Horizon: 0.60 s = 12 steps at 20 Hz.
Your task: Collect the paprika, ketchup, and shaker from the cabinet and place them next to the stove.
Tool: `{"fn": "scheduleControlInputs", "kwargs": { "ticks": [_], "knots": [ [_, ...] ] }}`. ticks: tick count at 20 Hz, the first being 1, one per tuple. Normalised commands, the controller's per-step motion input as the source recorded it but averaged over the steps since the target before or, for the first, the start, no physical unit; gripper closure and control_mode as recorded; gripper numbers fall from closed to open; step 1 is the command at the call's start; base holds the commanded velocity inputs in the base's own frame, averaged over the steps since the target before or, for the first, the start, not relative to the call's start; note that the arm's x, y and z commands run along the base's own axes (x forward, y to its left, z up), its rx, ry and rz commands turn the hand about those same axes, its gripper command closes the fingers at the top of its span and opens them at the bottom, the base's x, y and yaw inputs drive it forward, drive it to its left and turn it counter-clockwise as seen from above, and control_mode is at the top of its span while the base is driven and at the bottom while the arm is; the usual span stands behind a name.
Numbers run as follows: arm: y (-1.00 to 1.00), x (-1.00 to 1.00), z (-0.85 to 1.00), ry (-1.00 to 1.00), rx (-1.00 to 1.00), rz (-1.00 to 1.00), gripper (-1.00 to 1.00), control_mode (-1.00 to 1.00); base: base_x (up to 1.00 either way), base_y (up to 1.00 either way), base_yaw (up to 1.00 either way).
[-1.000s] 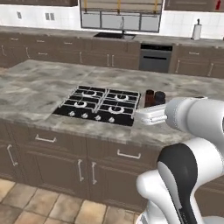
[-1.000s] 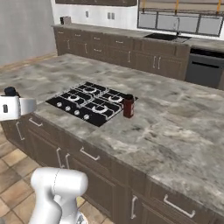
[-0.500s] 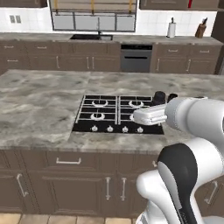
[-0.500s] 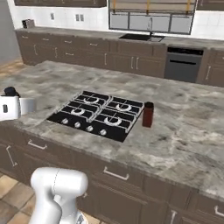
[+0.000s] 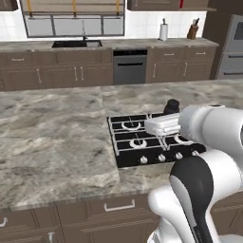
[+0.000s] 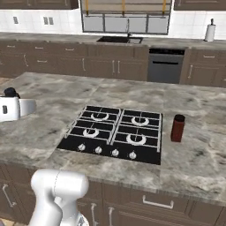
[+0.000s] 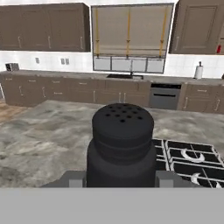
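The small black shaker point(image 7: 122, 144) with its holed top stands between my fingers, and my gripper point(image 7: 121, 178) is shut on it. In the left base view the shaker point(image 5: 171, 105) sticks up above the white hand over the stove point(image 5: 137, 142). From the right base camera the shaker point(image 6: 9, 92) and gripper point(image 6: 9, 98) hang left of the stove point(image 6: 114, 132), above the counter's left end. The dark red-brown paprika point(image 6: 178, 128) stands upright on the counter just right of the stove. A bright red speck point(image 7: 218, 49) sits in the far wall cabinet point(image 7: 197, 28), too small to name.
The stove is set in a grey marble island point(image 6: 53, 97) with drawers below. Along the far wall are a sink under a window point(image 6: 126, 22), a dishwasher point(image 6: 163, 65), a paper towel roll point(image 5: 163, 32) and a knife block point(image 5: 192, 31). A built-in oven point(image 5: 232, 47) is at right.
The whole picture has shifted: the base has moved, so the stove now lies further right in both base views. The shaker stays held in my gripper.
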Motion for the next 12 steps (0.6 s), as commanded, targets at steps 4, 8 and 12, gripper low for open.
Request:
{"fn": "scheduleControlInputs", "kwargs": {
  "ticks": [4,8,12],
  "knots": [
    [0.14,0.65,-0.08,0.02,0.0,-0.03,1.0,-1.0,0.17,0.12,-0.06],
    [0.0,0.85,-0.48,0.02,0.0,0.16,1.0,-1.0,0.0,0.0,0.0],
    [0.0,0.76,-0.67,0.0,0.0,0.45,1.0,-1.0,0.0,0.0,0.0]
  ]
}}
